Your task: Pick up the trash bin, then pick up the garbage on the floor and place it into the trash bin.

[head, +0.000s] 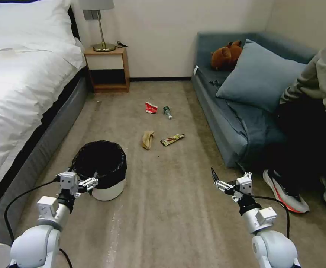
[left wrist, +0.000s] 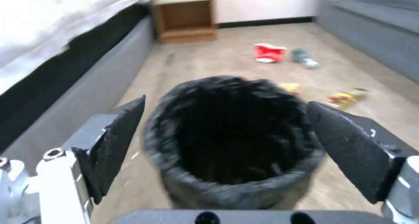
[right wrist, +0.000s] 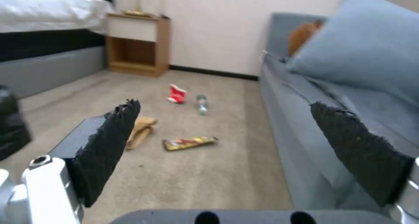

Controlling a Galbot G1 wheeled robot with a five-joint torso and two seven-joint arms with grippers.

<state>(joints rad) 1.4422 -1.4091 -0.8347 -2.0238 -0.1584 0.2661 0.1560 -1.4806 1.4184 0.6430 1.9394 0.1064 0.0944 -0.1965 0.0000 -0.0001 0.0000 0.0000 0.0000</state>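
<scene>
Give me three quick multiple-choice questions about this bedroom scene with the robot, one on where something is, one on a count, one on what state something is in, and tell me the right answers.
1. Where does the trash bin stand?
A. On the floor beside the bed
B. On the sofa
C. On the nightstand

2. How many pieces of garbage lie on the floor?
A. Two
B. Four
C. Six

3. What state is the left gripper in?
A. Shut on the bin
C. Shut on a bottle
B. Open, fingers on either side of the bin's rim

Answers: 1 A, the bin sits on the carpet next to the bed. 2 B, there is a red carton, a bottle, a paper bag and a snack wrapper. 3 B, the left wrist view shows its fingers spread wide around the black liner.
</scene>
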